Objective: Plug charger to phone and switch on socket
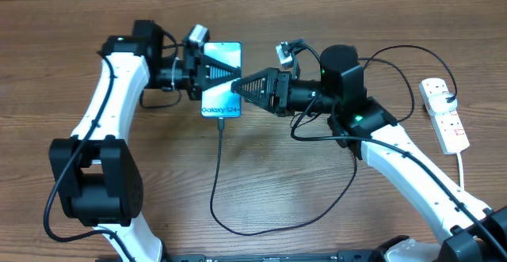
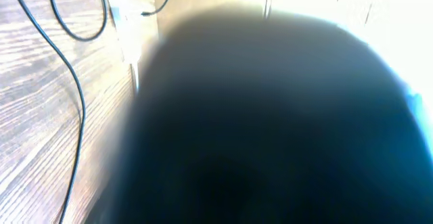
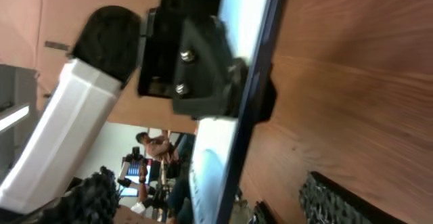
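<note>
Starting with the overhead view, the phone [image 1: 226,60] sits at far centre, screen up, between the two arms. The left gripper [image 1: 207,76] reaches in from the left and is clamped on the phone's left edge. The right gripper [image 1: 242,84] comes from the right, its tips at the phone's right edge. The charger [image 1: 218,175] cable meets the phone's near end, drops toward the near edge of the table [image 1: 317,191], loops and runs right. The socket [image 1: 444,115] lies at far right, well apart from the phone; its switch position cannot be read.

Left wrist view: a dark blur fills most of the frame. Only the cable [image 2: 74,88] on wood shows at left.

Right wrist view: the phone [image 3: 237,136] appears edge-on, pinched by the left gripper's black fingers [image 3: 196,68]. The right gripper [image 3: 210,200] is spread, one finger on each side of the phone.
</note>
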